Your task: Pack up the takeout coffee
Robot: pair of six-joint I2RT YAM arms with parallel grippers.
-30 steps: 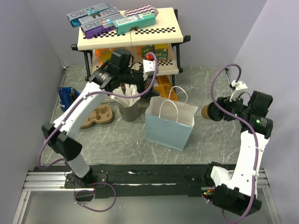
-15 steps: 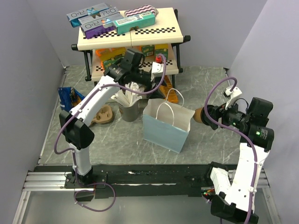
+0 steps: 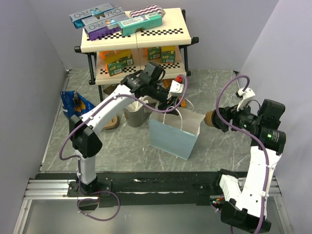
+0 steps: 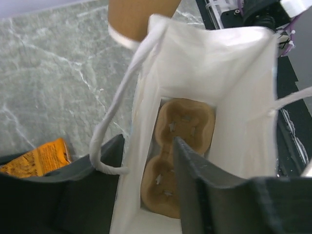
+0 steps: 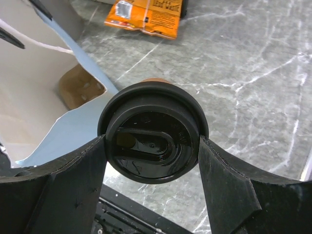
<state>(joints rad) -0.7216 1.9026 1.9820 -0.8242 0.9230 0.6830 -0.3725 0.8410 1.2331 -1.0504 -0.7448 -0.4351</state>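
The takeout coffee [image 3: 210, 118], a tan paper cup with a black lid [image 5: 153, 131], lies sideways in the air just right of the bag. My right gripper [image 5: 152, 139] is shut on its lid. The pale blue paper bag [image 3: 173, 134] stands open with a white inside [image 4: 234, 87]. A brown pulp carrier [image 4: 180, 161] lies flat on its bottom. My left gripper [image 4: 148, 141] straddles the bag's far rim, one finger inside and one outside. Its jaws are apart, with the bag wall and a white handle [image 4: 112, 131] between them. The cup's tan side [image 4: 139, 17] shows beyond the bag.
A grey cup of white sticks [image 3: 134, 116] stands left of the bag, with another pulp carrier [image 3: 111, 122] beside it. An orange packet [image 5: 146, 17] lies behind the bag. A blue snack bag [image 3: 73, 102] sits at the left wall, and a stocked shelf rack [image 3: 136, 39] at the back.
My left arm swung right from above the stick cup to the bag's rim, its jaws narrowing. The right gripper carried the coffee a little left toward the bag.
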